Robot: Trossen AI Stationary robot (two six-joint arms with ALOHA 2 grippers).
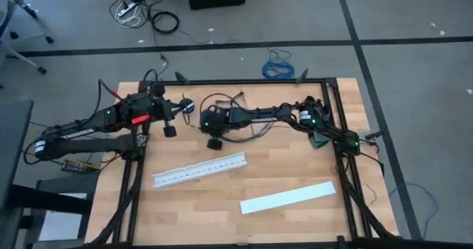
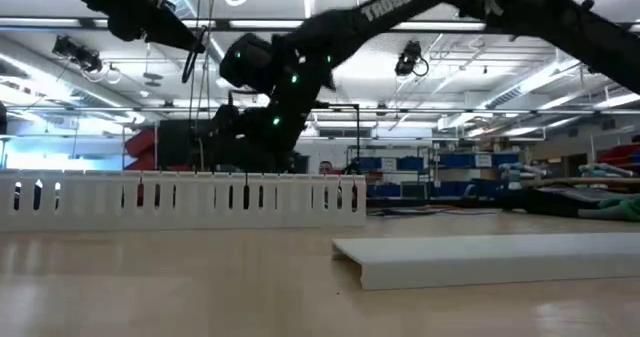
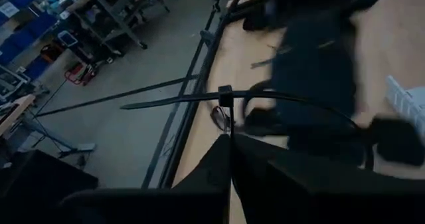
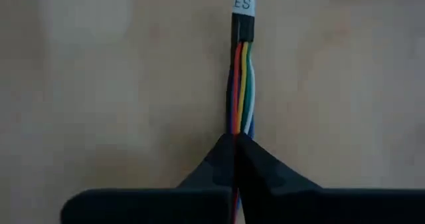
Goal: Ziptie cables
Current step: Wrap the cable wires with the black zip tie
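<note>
Right gripper (image 4: 236, 141) clenched on the cables (image 4: 240, 84), long axis running straight up frame centre. Left gripper (image 3: 230, 141) clamped on zip tie (image 3: 199, 98), lying crosswise.

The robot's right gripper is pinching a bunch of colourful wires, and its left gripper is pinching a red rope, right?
Almost. The right gripper is shut on the cables, as the right wrist view shows. But the left gripper is not pinching a red rope: the left wrist view shows it shut on a thin black zip tie.
</note>
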